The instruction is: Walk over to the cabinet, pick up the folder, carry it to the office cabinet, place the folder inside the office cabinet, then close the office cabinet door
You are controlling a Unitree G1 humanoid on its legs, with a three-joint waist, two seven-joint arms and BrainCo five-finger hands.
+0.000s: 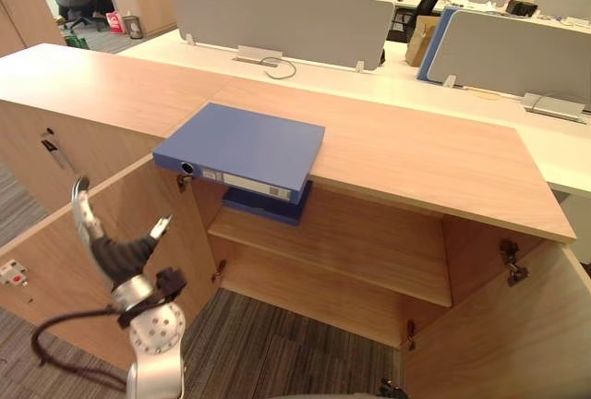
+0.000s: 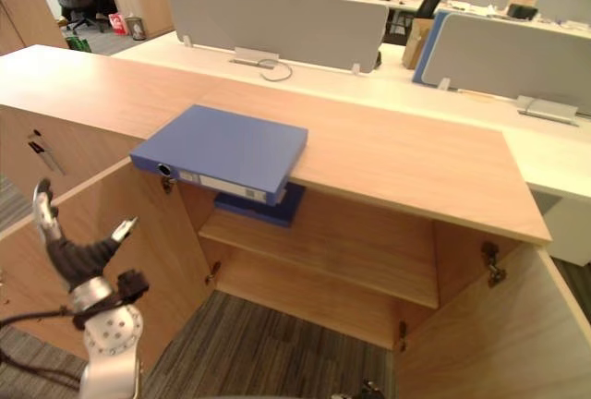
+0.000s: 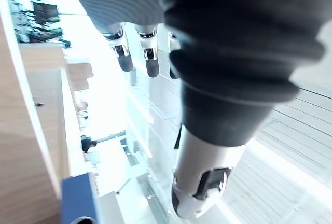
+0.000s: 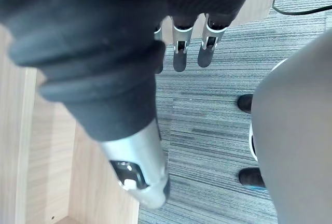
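Blue flat binder folder (image 1: pixel 245 145) lies on the light wood worktop (image 1: pixel 416 154) of the open cabinet, its spine end overhanging the front edge above a darker blue folder (image 1: pixel 268 203) on the inner wooden shelf (image 1: pixel 360 247). Left hand (image 1: pixel 118 253) is raised before the open left door (image 1: pixel 189 242), fingers spread, empty. Right hand (image 4: pixel 179 53) hangs over grey carpet (image 4: pixel 218 146), fingers straight, holding nothing.
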